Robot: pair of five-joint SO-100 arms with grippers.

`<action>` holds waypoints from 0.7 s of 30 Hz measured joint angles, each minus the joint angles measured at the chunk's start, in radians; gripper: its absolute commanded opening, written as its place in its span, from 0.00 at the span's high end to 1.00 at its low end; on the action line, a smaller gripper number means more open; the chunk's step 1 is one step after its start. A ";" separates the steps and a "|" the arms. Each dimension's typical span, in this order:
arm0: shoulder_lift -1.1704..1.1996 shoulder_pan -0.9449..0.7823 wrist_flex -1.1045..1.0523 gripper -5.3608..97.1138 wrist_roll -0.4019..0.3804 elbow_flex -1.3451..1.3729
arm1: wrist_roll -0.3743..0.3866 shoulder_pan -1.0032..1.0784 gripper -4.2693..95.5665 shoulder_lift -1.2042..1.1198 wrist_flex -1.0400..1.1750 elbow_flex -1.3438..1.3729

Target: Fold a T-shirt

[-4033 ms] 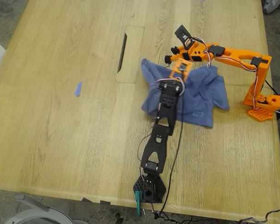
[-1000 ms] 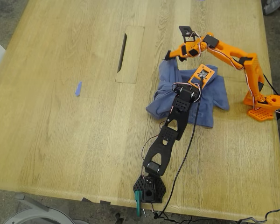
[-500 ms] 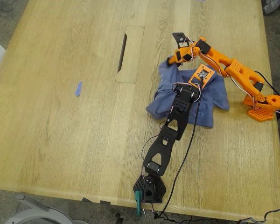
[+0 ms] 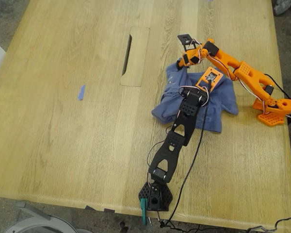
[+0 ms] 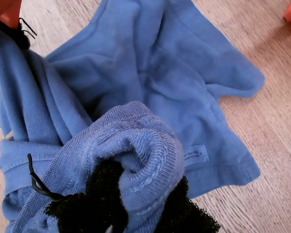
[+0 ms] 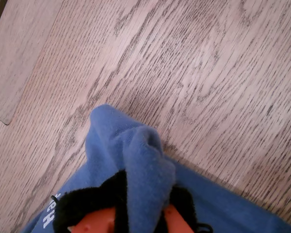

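The slate-blue T-shirt (image 4: 222, 99) lies bunched on the wooden table at the exterior view's right. It also fills the first wrist view (image 5: 155, 73). My first gripper (image 4: 209, 77), on the black arm, is shut on a rolled hem of the shirt (image 5: 140, 145) and holds it over the shirt's middle. My second gripper (image 4: 181, 61), on the orange arm, is shut on the shirt's far corner (image 6: 131, 145), just above the table. White lettering (image 6: 49, 216) shows at that gripper. A small white label (image 5: 196, 155) lies near the hem.
A rectangular cutout panel with a dark slot (image 4: 135, 56) lies in the table to the left of the shirt in the exterior view. A tiny blue tape scrap (image 4: 81, 92) lies further left. The orange arm's base (image 4: 274, 109) stands by the table's right edge; the black base (image 4: 155, 196) by the front edge.
Over four seconds my first gripper carried the shirt's edge to the exterior view's right, drawing the cloth with it. In the last second my second arm stretched out and lowered onto the shirt's far corner.
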 measured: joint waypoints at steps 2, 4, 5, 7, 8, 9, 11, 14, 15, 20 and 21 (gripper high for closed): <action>0.000 0.000 0.000 0.95 0.000 0.000 | -0.006 0.002 0.96 0.000 0.006 0.000; 0.000 0.000 0.000 0.95 0.000 0.000 | -0.011 0.003 0.96 0.011 0.017 0.000; 0.002 0.000 0.000 0.95 0.000 0.000 | -0.014 0.005 0.96 0.018 0.023 0.000; 0.006 0.000 0.000 0.95 0.000 0.000 | -0.021 0.006 0.96 0.048 0.028 0.000; 0.011 0.000 0.000 0.95 0.000 0.000 | -0.026 0.006 0.96 0.063 0.031 0.000; 0.018 0.000 0.000 0.95 0.000 0.000 | -0.029 0.006 0.96 0.083 0.035 0.000; 0.032 0.000 0.000 0.95 0.000 0.000 | -0.035 0.006 0.96 0.124 0.048 0.000; 0.046 0.000 0.000 0.95 0.000 0.000 | -0.038 0.006 0.96 0.190 0.091 0.000; 0.046 0.000 0.000 0.95 0.000 0.000 | -0.038 0.006 0.96 0.212 0.114 0.000; 0.046 0.021 0.000 0.95 0.000 0.000 | -0.044 -0.008 0.96 0.324 0.206 0.029; 0.046 0.029 0.000 0.95 0.000 0.000 | -0.044 -0.011 0.96 0.362 0.210 0.066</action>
